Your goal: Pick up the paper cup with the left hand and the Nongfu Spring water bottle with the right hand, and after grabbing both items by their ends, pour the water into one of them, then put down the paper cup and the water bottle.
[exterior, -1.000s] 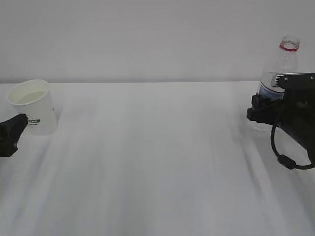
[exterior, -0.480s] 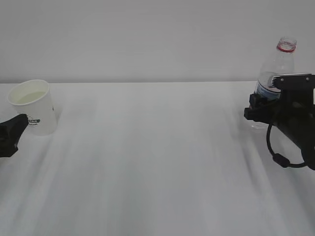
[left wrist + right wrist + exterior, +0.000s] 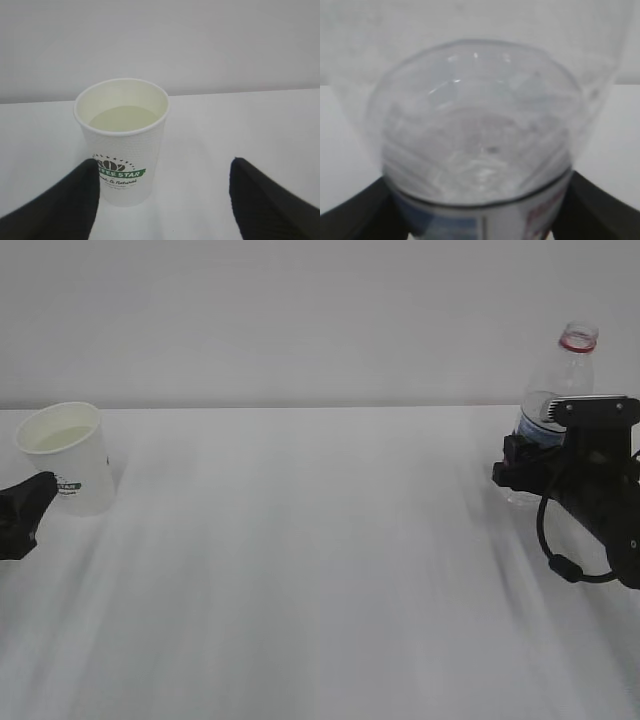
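Note:
The paper cup (image 3: 66, 472) stands upright at the table's far left, with water (image 3: 122, 119) inside it. My left gripper (image 3: 35, 492) sits low just in front of it and is open. In the left wrist view the left gripper (image 3: 165, 167) has its left finger beside the cup's (image 3: 122, 155) lower wall and its right finger far off to the right. The Nongfu Spring water bottle (image 3: 562, 375), uncapped with a red neck ring, stands at the far right. My right gripper (image 3: 522, 468) is shut on its labelled body. Up close the bottle (image 3: 475, 125) fills the gap between both fingers (image 3: 355, 212).
The white table (image 3: 320, 570) runs wide between the cup and the bottle. A plain pale wall closes the back. A black cable loops below the right arm (image 3: 600, 510).
The right gripper and the bottle have shifted a little to the left together, and the bottle stands more upright. The left gripper and the cup have not moved.

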`<control>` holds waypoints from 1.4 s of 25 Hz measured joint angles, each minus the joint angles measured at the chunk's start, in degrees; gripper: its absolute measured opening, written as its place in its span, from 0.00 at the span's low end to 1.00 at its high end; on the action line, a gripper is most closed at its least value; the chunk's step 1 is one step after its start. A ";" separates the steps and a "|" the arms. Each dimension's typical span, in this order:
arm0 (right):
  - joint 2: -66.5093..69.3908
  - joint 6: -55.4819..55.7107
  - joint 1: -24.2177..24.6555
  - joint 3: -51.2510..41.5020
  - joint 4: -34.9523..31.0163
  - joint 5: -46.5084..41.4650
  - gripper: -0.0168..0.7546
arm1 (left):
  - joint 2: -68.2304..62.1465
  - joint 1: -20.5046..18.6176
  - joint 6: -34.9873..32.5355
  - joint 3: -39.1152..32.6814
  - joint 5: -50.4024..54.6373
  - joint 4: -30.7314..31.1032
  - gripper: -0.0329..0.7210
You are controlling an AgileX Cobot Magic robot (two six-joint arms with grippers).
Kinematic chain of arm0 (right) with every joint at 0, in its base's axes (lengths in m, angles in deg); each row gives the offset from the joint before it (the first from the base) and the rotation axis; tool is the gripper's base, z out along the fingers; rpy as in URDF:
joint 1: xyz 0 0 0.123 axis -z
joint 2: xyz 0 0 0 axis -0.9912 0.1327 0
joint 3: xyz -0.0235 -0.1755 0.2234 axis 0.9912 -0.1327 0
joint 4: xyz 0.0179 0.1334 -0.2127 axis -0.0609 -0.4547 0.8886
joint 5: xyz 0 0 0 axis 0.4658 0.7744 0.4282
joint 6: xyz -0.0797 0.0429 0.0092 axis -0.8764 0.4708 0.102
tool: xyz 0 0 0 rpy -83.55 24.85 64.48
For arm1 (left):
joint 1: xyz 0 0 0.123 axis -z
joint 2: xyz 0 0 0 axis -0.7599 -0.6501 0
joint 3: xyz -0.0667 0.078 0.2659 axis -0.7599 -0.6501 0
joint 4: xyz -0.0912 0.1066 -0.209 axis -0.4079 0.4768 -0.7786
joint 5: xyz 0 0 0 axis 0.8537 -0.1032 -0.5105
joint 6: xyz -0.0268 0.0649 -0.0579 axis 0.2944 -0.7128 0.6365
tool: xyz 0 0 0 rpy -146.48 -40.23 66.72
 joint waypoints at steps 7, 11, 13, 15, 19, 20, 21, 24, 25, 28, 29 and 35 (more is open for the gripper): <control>0.00 2.34 0.00 0.09 0.00 0.02 0.86 | 0.00 0.00 0.00 0.00 0.00 0.00 0.82; 0.00 2.57 0.00 0.09 0.00 0.24 0.88 | 0.00 0.00 0.00 0.00 0.00 0.00 0.82; 0.00 2.57 0.00 0.09 0.00 0.24 0.88 | 0.00 0.00 0.00 0.00 0.00 0.10 0.82; -0.14 2.61 0.00 0.09 0.33 0.24 0.88 | 0.00 0.00 0.00 0.00 0.00 0.09 0.82; -1.99 2.70 0.10 0.09 0.68 -0.66 0.88 | 0.00 0.00 0.00 0.00 0.00 0.09 0.82; -2.51 2.74 0.10 0.09 0.68 -0.90 0.88 | 0.00 0.00 0.00 0.00 0.00 0.09 0.82; -2.91 2.74 0.10 0.09 0.68 -1.02 0.88 | 0.00 0.00 0.00 0.00 0.00 0.09 0.82; -3.71 2.74 0.10 -0.15 0.81 -1.37 0.88 | 0.00 0.00 0.00 0.00 0.00 0.09 0.82; -3.95 2.74 0.10 -0.57 0.84 -1.37 0.88 | 0.00 0.00 0.00 0.00 0.00 0.09 0.82; -4.59 2.85 0.10 -2.88 0.93 0.02 0.88 | 0.00 0.00 0.00 0.00 0.00 0.09 0.82; -4.61 2.84 0.10 -3.77 0.93 1.09 0.88 | 0.00 0.00 0.00 0.00 0.00 0.09 0.82; -7.00 2.84 0.10 -7.92 1.12 2.88 0.88 | 0.00 0.00 0.00 0.00 0.00 0.09 0.82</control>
